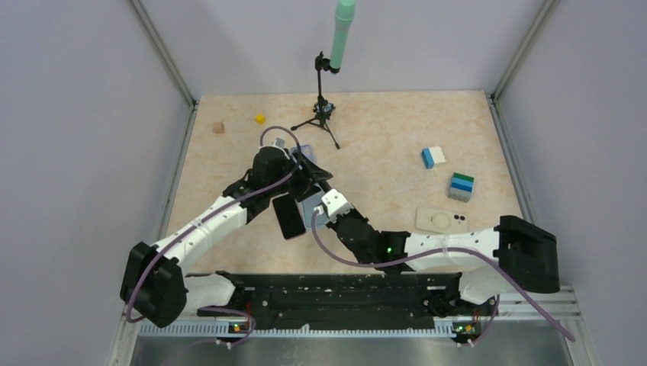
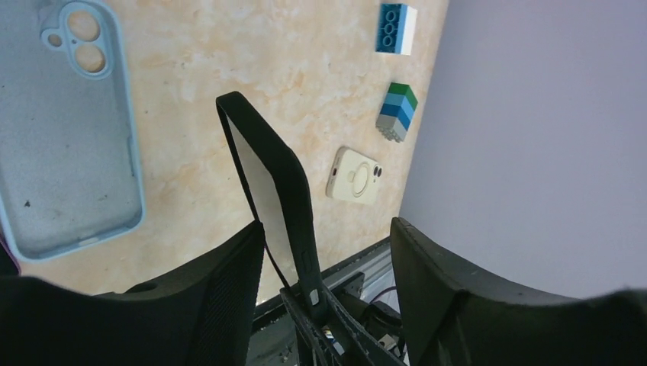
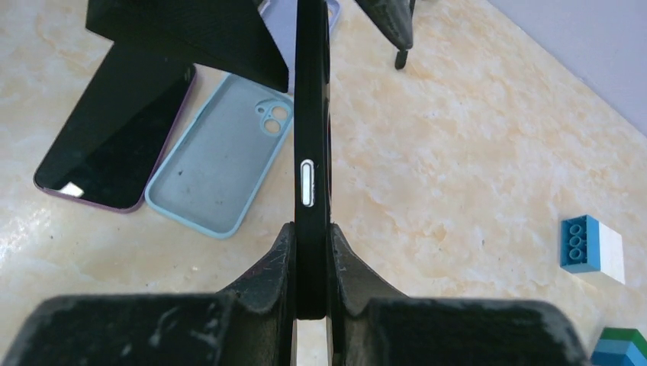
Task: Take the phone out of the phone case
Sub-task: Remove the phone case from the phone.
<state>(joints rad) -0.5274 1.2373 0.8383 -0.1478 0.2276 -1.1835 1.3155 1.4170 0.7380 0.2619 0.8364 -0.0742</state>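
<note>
COUNTER (image 1: 381, 137), LEFT TO RIGHT: A purple-rimmed phone (image 3: 107, 141) lies screen up, with an empty light-blue case (image 3: 217, 164) just beside it. Over them, the left tool (image 2: 324, 229) stands spread on either side of the black-cased phone (image 2: 286, 183), which is raised off the counter and held on edge. One finger is close to the screen side, though contact cannot be made out, and the other is well clear of the back. The right tool (image 3: 311, 232) is pressed together on one end of that phone, pinching it flat across both faces. A beige case (image 2: 352, 175) and toy bricks (image 3: 591, 248) lie farther right.

The phone appears not yet out of its case. Doing this step well likely means a firm right-hand pinch while the left tool closes on the case's rim at the free end, not across both faces, and peels the corner back from the screen. A squeeze on the faces would only clamp phone and case together. A hard tug could pull the phone out of the pinch.
</note>
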